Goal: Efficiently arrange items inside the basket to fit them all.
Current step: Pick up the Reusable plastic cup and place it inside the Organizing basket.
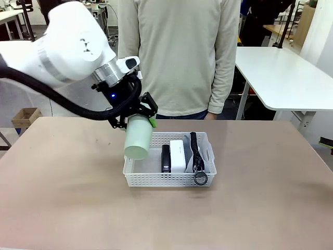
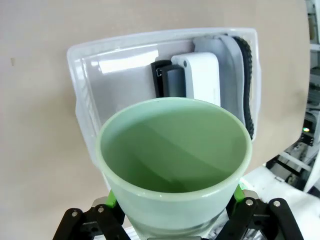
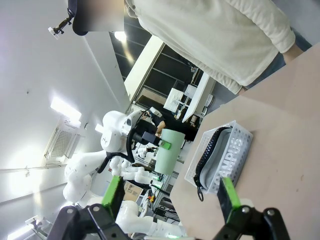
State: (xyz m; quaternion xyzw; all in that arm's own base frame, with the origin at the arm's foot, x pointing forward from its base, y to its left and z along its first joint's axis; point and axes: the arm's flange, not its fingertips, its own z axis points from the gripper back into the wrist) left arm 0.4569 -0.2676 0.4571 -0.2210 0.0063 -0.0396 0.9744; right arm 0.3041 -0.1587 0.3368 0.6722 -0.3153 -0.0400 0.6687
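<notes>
My left gripper (image 1: pixel 139 124) is shut on the pale green cup (image 1: pixel 138 139), holding it tilted, mouth up, above the left end of the white basket (image 1: pixel 136 177). In the left wrist view the cup (image 2: pixel 175 155) sits between the green pads (image 2: pixel 111 200), over the basket's bare left half (image 2: pixel 120 75). Inside lie the black stapler (image 1: pixel 165 158), the white box (image 1: pixel 177 154) and the grey pouch (image 1: pixel 204 154) with its black strap (image 1: pixel 196 156), side by side at the right. My right gripper (image 3: pixel 170 200) stands open and holds nothing, off to the side of the basket (image 3: pixel 220 165).
A person (image 1: pixel 177 52) in a light sweater stands at the far edge, one hand showing. A white table (image 1: pixel 281 73) stands behind at the right, a cardboard box (image 1: pixel 26 117) on the floor at left. Bare tabletop (image 1: pixel 260 208) surrounds the basket.
</notes>
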